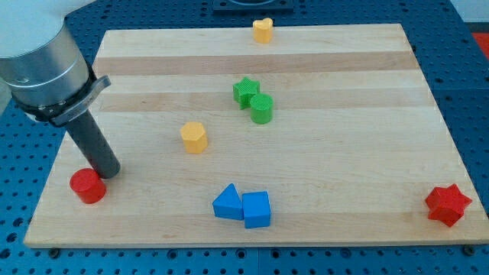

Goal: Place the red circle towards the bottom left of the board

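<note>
The red circle (88,186) is a short red cylinder near the bottom left corner of the wooden board (336,176). My tip (108,173) is the lower end of the dark rod. It rests just to the upper right of the red circle, touching it or very nearly so. The rod rises toward the view's top left into the grey arm body.
A yellow block (194,137) sits left of centre. A green star (245,91) and a green cylinder (262,109) touch near the middle top. A blue triangle (227,203) and a blue block (257,209) sit at bottom centre. A yellow heart (263,30) is at the top edge, a red star (448,205) at bottom right.
</note>
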